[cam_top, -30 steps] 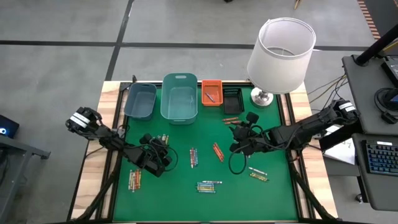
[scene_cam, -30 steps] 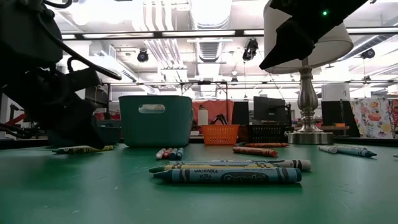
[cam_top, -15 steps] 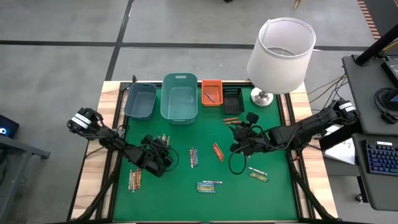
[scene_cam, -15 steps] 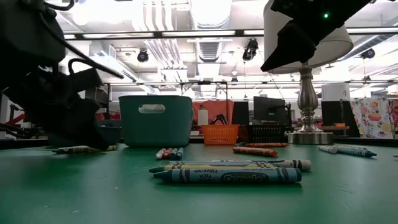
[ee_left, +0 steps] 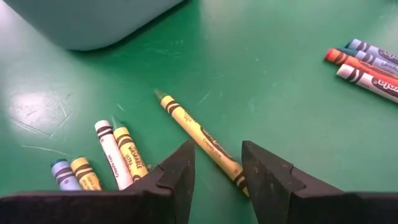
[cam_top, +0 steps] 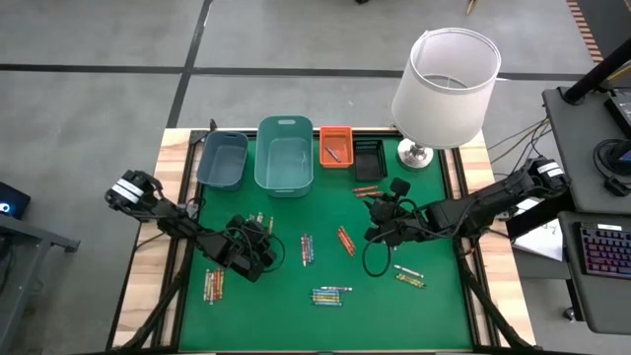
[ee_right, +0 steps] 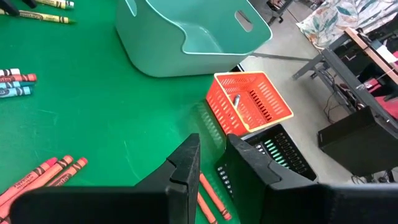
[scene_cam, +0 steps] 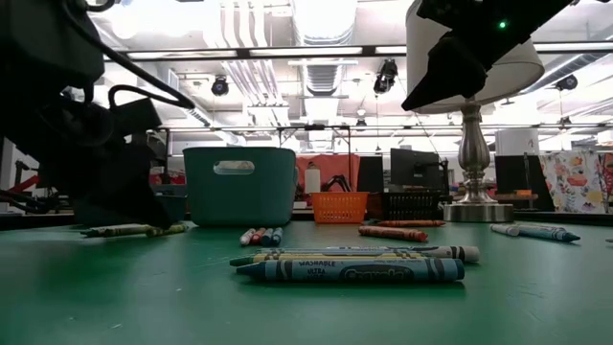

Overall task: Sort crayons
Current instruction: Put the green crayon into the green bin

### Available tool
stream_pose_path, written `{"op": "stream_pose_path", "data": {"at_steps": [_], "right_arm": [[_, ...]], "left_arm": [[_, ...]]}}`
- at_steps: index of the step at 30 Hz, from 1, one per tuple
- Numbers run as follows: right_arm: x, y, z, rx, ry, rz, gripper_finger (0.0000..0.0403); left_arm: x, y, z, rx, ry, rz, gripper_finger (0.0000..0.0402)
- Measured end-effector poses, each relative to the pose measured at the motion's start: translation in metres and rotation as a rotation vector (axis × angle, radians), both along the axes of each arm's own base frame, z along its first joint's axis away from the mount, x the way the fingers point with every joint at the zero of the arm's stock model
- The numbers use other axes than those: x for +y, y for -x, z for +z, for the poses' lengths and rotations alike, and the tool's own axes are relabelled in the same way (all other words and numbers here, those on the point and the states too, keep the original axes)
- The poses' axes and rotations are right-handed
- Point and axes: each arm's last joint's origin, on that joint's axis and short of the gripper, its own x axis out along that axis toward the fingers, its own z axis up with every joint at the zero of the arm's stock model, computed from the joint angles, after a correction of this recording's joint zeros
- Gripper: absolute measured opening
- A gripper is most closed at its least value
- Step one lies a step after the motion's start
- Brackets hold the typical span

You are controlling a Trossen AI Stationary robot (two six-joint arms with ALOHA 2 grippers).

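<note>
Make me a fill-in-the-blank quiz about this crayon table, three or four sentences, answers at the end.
1. The crayon lying between the left gripper's open fingers has a ____ wrapper.
2. The orange basket stands between the large teal bin and the ____ basket.
3. The lamp on the table's far right corner has a ____ shade.
4. The right gripper holds ____.

Missing words: yellow; black; white; nothing
</note>
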Motion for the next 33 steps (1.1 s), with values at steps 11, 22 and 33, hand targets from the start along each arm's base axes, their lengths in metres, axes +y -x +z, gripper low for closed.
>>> {"op": "stream_pose_path", "data": {"at_steps": [11, 22, 33], "right_arm": [[0.000, 0.000, 0.000, 0.002, 0.002, 0.001, 0.0068], [0.000, 0.000, 0.000, 0.002, 0.003, 0.001, 0.0068], [0.000, 0.000, 0.000, 0.010, 0.009, 0.007, 0.0068]], "left_arm": [[-0.001, -0.005, -0.014, -0.033, -0.021, 0.039, 0.0115], [-0.003, -0.007, -0.014, -0.029, -0.003, 0.034, 0.0050], [-0.005, -0.010, -0.011, -0.018, -0.007, 0.011, 0.0004]]}}
